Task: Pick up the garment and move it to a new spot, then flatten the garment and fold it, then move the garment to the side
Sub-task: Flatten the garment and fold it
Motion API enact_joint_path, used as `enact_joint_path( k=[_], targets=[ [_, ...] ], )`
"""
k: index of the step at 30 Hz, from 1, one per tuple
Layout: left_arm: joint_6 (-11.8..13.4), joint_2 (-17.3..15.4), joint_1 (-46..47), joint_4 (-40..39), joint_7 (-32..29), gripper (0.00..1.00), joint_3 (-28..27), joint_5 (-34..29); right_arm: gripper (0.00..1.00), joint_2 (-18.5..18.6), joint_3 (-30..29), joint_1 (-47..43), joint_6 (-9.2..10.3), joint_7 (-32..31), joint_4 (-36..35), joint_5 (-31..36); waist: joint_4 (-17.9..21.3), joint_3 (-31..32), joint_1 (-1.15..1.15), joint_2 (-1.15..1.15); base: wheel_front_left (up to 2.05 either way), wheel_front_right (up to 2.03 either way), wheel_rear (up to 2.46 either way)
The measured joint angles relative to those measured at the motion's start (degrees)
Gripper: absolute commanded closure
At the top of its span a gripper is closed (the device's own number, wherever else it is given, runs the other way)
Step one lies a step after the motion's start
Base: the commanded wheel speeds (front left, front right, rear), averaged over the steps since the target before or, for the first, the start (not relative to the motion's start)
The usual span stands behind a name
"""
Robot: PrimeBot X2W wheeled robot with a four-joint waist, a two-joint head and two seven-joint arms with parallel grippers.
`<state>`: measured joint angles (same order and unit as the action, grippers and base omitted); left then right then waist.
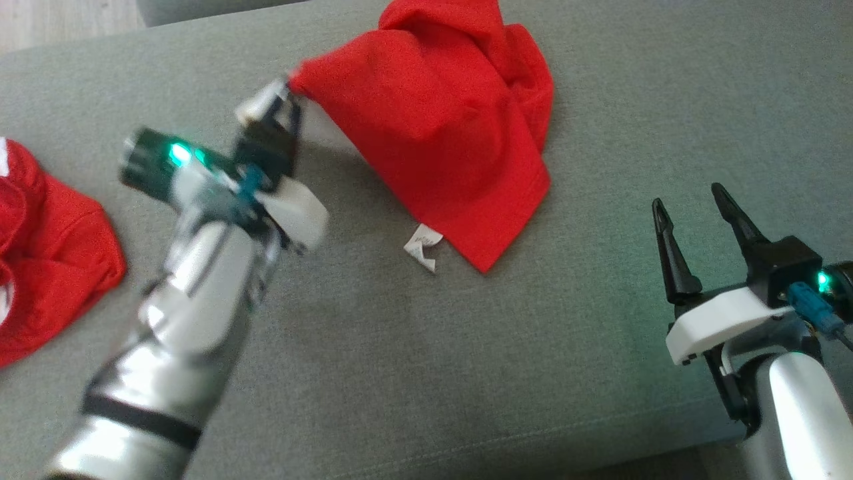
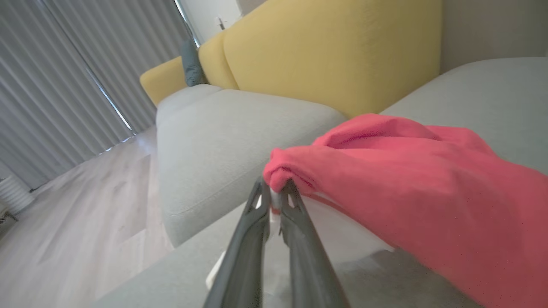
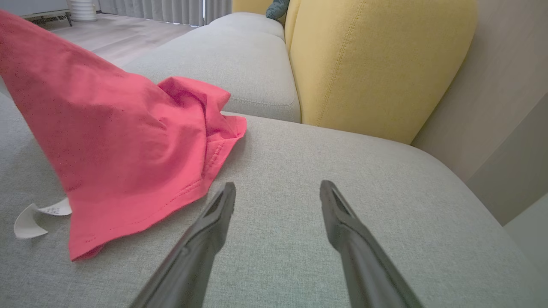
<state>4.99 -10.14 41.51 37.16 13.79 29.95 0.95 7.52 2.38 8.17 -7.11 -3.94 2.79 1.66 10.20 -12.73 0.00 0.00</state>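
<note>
Item: red garment (image 1: 440, 133), on grey sofa (image 1: 600, 320), one corner raised and clamped in the left gripper (image 1: 290, 90), cloth trailing to that gripper's right, free hem nearest the right gripper (image 1: 686, 195), fingers spread, empty.

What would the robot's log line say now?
left gripper: shut on shirt corner | right gripper: open, empty | shirt: corner raised, rest on sofa

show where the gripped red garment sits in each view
head view: red garment upper centre, above the white tag.
left wrist view: garment right side, corner pinched in left gripper.
right wrist view: garment left side, tag beside it.
shared landmark: the grey sofa cushion underneath.
</note>
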Motion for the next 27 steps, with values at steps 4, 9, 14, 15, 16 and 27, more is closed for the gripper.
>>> enact_joint_path(
  k=[4,9,14,15,16,27],
  targets=[
    [-1.02,1.16,-7.29,-4.91,-0.69,1.00,2.50,1.35,0.00,-0.07,0.21,-0.03,0.00,0.25,-0.07,-0.08,-0.71,0.03,0.00,0.00,0.00,0.00,0.00],
    [-1.46,1.47,-17.24,-11.27,-2.94,1.00,5.14,2.89,0.00,-0.11,0.22,-0.28,0.00,0.25,-0.51,-0.08,-1.23,-0.17,0.00,0.00,0.00,0.00,0.00],
    [-1.46,2.00,-22.08,-15.82,-4.85,1.00,6.57,4.75,0.00,-0.18,0.83,-0.79,0.00,0.14,-1.37,-0.31,-1.58,-0.26,0.00,0.00,0.00,0.00,0.00],
    [-1.45,2.09,-22.65,-16.25,-5.14,1.00,6.57,5.11,0.00,-0.20,1.43,-0.85,0.00,-0.12,-1.43,-0.70,-1.60,-0.27,0.00,0.00,0.00,0.00,0.00],
    [-1.43,2.20,-23.08,-16.50,-5.22,1.00,6.54,5.53,0.00,-0.20,2.21,-1.00,0.00,-0.20,-1.37,-1.07,-1.60,-0.28,0.00,0.00,0.00,0.00,0.00],
    [-0.88,3.92,-23.76,-14.90,-4.15,0.00,6.32,8.92,0.00,-1.14,9.61,-2.88,0.00,-0.75,2.68,-3.75,-1.82,-0.71,0.00,0.00,0.00,0.00,0.00]
  ],
)
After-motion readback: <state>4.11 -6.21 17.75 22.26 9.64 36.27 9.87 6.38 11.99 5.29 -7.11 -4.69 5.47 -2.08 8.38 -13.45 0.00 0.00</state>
